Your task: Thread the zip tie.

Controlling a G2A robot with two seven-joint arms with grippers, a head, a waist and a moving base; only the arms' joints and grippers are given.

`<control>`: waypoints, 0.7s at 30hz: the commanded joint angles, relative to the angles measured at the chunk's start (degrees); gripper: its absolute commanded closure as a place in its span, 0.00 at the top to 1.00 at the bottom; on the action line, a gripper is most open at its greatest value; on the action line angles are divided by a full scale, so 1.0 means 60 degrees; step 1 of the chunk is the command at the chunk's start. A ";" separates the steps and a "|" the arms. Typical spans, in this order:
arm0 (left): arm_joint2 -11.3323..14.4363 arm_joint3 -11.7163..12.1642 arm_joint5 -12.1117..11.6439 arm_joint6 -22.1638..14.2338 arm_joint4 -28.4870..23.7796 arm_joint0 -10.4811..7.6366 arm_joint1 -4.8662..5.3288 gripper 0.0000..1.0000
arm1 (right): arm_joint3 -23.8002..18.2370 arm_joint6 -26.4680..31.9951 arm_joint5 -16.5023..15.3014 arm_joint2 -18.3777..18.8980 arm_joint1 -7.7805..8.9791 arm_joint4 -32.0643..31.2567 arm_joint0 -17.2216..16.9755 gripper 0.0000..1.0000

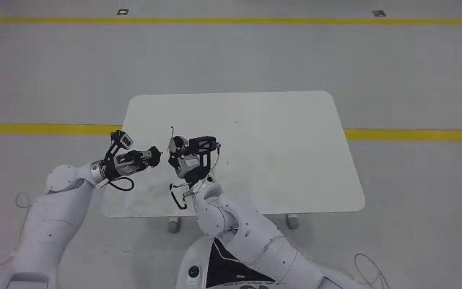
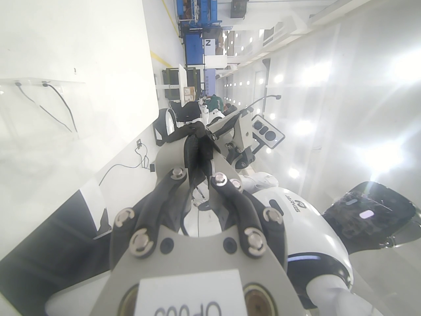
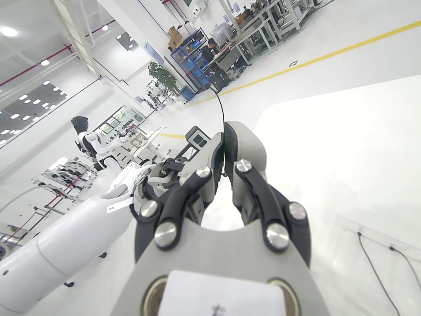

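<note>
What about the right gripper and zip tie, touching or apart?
Touching: the right wrist view shows the right gripper clamped on the zip tie, jaws shut, the strand rising between them.

a white rounded table [image 1: 289, 144] stands over a yellow floor line [image 1: 404, 134].
</note>
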 commanded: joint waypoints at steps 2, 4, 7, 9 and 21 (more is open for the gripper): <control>0.0000 0.0000 0.0000 0.0000 0.0000 0.0000 0.0000 0.00 | 0.0013 -0.0088 0.0010 -0.0001 -0.0017 -0.0199 -0.0077 0.00; 0.0000 0.0000 0.0000 0.0000 0.0000 0.0000 0.0000 0.00 | 0.0079 -0.0156 0.0001 -0.0005 -0.0051 -0.0200 -0.0087 0.00; 0.0000 0.0000 0.0000 0.0000 0.0000 0.0000 0.0000 0.00 | 0.0244 -0.0326 -0.0005 -0.0016 -0.0131 -0.0148 -0.0061 0.00; 0.0000 0.0000 0.0000 0.0000 0.0000 0.0000 0.0000 0.00 | 0.0389 -0.0441 0.0000 -0.0035 -0.0196 -0.0110 -0.0016 0.00; 0.0000 0.0000 0.0000 0.0000 0.0000 0.0000 0.0000 0.00 | 0.1131 -0.0914 -0.0086 -0.0186 -0.0563 -0.0036 0.0273 0.00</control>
